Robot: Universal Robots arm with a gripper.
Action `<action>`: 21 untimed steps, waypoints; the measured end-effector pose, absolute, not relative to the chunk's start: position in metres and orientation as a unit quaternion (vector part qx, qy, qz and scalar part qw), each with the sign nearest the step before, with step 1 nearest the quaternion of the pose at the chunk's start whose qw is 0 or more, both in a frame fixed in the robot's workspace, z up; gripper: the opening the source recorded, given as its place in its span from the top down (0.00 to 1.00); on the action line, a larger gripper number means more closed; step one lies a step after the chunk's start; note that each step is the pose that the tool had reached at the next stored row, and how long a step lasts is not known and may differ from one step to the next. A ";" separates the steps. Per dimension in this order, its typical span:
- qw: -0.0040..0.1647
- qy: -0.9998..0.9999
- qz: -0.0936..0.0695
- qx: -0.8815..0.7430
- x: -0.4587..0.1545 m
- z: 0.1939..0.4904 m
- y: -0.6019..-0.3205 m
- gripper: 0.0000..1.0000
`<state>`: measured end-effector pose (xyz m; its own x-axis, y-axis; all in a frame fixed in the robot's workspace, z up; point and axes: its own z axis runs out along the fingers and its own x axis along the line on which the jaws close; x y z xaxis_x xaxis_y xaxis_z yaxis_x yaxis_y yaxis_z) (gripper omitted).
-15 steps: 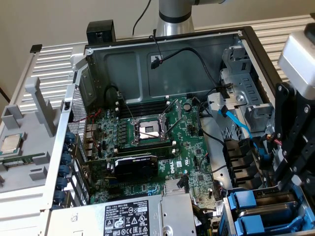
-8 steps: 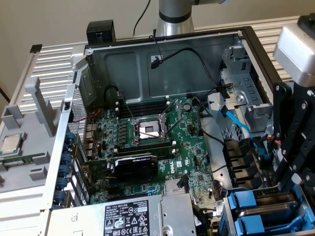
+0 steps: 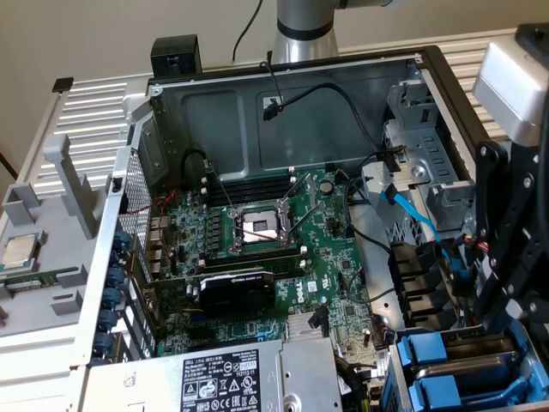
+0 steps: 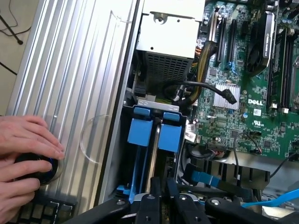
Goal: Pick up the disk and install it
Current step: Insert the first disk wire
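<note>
Wrist view: claw [image 4: 161, 185], fingers pressed nearly together, sits over the disk [image 4: 140, 133], slotted in its bay [image 4: 154, 103] just beside the power supply [image 4: 168, 32]. Seating it likely wants a straight, square push, clear of cables [image 4: 205, 86] near that supply.

Silver cylindrical robot arm segment [image 3: 304, 26] upright at 12 o'clock of exterior view; black linkage-type two-finger gripper [image 4: 161, 199] at 3 o'clock, pointing down, fingers drawn nearly together.
</note>
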<state>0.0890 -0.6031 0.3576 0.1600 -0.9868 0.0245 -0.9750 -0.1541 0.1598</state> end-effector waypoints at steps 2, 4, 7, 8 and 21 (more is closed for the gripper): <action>0.069 -0.647 -0.043 0.758 0.089 0.358 -0.602 0.83; 0.069 -0.648 -0.043 0.757 0.089 0.358 -0.600 0.83; 0.069 -0.651 -0.043 0.754 0.089 0.357 -0.599 0.83; 0.069 -0.653 -0.043 0.753 0.089 0.357 -0.599 0.83; 0.068 -0.671 -0.045 0.737 0.089 0.357 -0.598 0.83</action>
